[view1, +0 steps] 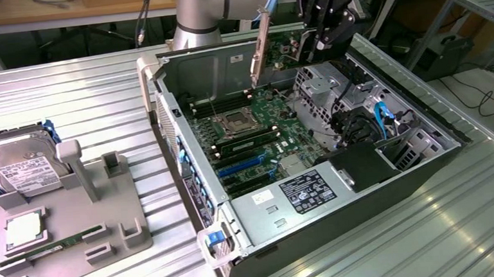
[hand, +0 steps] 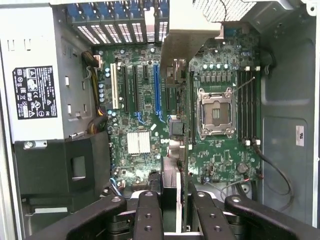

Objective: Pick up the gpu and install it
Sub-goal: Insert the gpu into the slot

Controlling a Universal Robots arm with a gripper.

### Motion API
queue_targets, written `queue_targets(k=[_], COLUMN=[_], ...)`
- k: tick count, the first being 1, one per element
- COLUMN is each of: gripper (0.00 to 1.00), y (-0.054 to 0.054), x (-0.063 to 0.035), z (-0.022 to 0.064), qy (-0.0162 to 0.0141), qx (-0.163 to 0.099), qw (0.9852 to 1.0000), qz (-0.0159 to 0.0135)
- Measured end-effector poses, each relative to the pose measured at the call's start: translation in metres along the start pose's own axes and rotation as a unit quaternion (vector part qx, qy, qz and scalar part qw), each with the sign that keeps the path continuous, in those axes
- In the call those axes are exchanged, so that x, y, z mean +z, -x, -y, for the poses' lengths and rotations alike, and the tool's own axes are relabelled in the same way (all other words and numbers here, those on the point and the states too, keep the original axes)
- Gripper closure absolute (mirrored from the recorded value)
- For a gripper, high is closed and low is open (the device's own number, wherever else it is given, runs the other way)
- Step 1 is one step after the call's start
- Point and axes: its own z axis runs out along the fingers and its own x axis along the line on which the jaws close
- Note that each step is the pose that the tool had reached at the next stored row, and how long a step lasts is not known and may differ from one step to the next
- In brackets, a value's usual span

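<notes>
Jaws around thin, silver-bracketed gpu (view1: pixel 286 49)

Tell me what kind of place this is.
Probably a robotics lab or workshop set up for computer assembly. An open desktop tower lies on a ribbed metal table, a hard drive and a grey parts fixture sit beside it, and a robot arm holds the gpu over it.
</notes>
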Motion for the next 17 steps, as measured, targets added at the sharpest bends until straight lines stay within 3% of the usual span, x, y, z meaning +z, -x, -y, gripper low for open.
queue_targets(k=[2,9,17], gripper=[0.72,0.72,0.72], y=[0.0000,-0.0004,-0.0007], x=[0.0004,0.0019,0.0040], z=[-0.0002,-0.0018,-0.0028], qy=[0.0029,0.0045,0.0084], qx=[-0.009,-0.027,-0.039], qw=[1.0000,0.9996,0.9992], qz=[-0.0001,0.0004,0.0006])
